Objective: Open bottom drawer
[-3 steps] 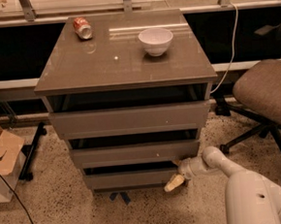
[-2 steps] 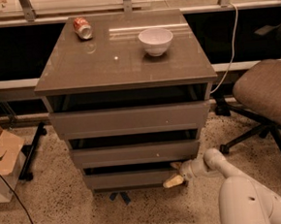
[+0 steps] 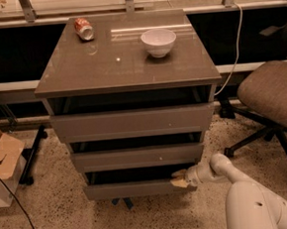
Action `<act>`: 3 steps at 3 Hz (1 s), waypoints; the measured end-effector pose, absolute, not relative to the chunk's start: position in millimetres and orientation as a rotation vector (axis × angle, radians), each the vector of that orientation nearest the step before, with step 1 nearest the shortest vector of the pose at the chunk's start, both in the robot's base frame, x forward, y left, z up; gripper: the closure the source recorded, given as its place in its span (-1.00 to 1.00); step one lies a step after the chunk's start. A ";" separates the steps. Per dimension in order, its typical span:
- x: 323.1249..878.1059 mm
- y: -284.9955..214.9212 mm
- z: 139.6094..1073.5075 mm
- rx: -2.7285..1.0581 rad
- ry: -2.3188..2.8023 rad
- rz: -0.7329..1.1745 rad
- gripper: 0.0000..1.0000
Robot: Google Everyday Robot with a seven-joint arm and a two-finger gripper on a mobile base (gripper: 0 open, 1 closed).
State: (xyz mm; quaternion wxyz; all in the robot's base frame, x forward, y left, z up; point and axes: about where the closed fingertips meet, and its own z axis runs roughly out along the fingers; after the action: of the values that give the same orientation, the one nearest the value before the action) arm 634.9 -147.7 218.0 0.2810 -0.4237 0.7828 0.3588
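Note:
The bottom drawer [image 3: 134, 189] is the lowest of three grey-brown drawer fronts on the cabinet [image 3: 125, 68]. It stands slightly out, with a dark gap above its top edge. My gripper [image 3: 179, 179] is at the right end of that drawer front, its yellowish fingertips at the top edge, one above and one below the lip. The white arm [image 3: 249, 197] comes in from the lower right.
A white bowl [image 3: 158, 41] and a tipped red can [image 3: 83, 28] sit on the cabinet top. An office chair [image 3: 277, 106] stands close on the right. A cardboard box [image 3: 0, 157] and a cable lie at the left on the speckled floor.
My gripper has moved down a little and closed on the drawer front's top right edge. The drawer has come out a little further.

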 end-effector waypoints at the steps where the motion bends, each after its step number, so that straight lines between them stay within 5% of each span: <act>1: 634.8 -147.5 218.0 -1.136 2.098 0.962 0.93; 2: 634.3 -146.2 217.2 -1.137 2.098 0.965 -1.00; 3: 634.3 -146.1 217.2 -1.137 2.098 0.965 -1.00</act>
State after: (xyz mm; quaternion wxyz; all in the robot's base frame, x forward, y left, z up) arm 634.3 -146.1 217.2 0.2802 -0.4240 0.7825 0.3598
